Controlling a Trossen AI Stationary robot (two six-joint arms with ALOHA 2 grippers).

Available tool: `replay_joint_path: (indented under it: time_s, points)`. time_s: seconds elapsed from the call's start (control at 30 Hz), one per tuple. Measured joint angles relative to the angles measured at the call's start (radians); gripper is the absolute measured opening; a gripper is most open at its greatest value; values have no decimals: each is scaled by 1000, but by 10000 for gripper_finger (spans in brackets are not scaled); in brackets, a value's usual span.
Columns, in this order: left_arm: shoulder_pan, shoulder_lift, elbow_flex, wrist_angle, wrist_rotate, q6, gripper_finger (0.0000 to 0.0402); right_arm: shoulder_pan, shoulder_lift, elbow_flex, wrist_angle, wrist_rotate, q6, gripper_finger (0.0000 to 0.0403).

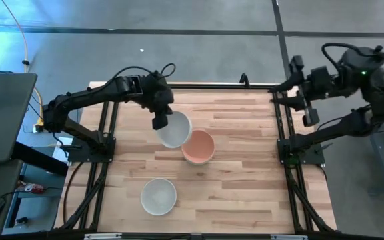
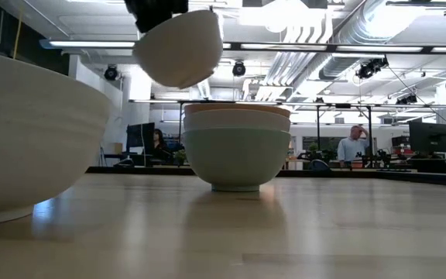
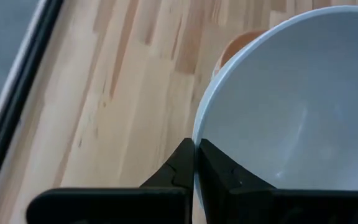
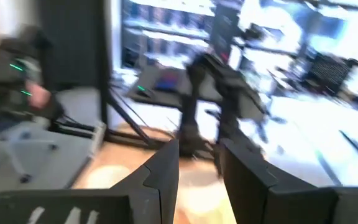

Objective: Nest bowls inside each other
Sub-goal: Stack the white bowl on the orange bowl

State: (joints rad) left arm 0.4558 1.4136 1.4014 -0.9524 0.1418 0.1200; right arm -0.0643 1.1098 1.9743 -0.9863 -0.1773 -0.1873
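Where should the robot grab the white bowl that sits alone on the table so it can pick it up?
Probably on the rim of the lone white bowl, coming straight down from above. It sits upright with its open mouth up, and its smooth round wall gives little to pinch. One finger inside and one outside would work, just as the left gripper holds its white bowl.

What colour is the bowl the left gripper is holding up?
White; the held bowl shows best in the high view, pinched at its rim by the left gripper.

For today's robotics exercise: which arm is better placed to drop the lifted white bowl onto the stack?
The left. Its gripper already grips the smooth round white bowl by the rim, raised beside the salmon-topped stack of bowls. The right gripper waits off the table's far right corner.
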Motion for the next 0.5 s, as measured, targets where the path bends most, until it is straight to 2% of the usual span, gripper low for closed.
replay_joint_path:
  time_s: [0.13, 0.27, 0.37, 0.5]
  points:
    - [-5, 0, 0, 75, 1, -4, 0, 0, -31, 0, -110, 134, 29, 110]
    - [-5, 0, 0, 111, 3, -11, 0, 0, -73, -70, -122, 184, 50, 110]
    - [-5, 0, 0, 141, 4, -13, 0, 0, -135, -195, -74, 205, 58, 110]
    - [-5, 0, 0, 154, 4, -31, 0, 0, -252, -414, 101, 207, 56, 110]
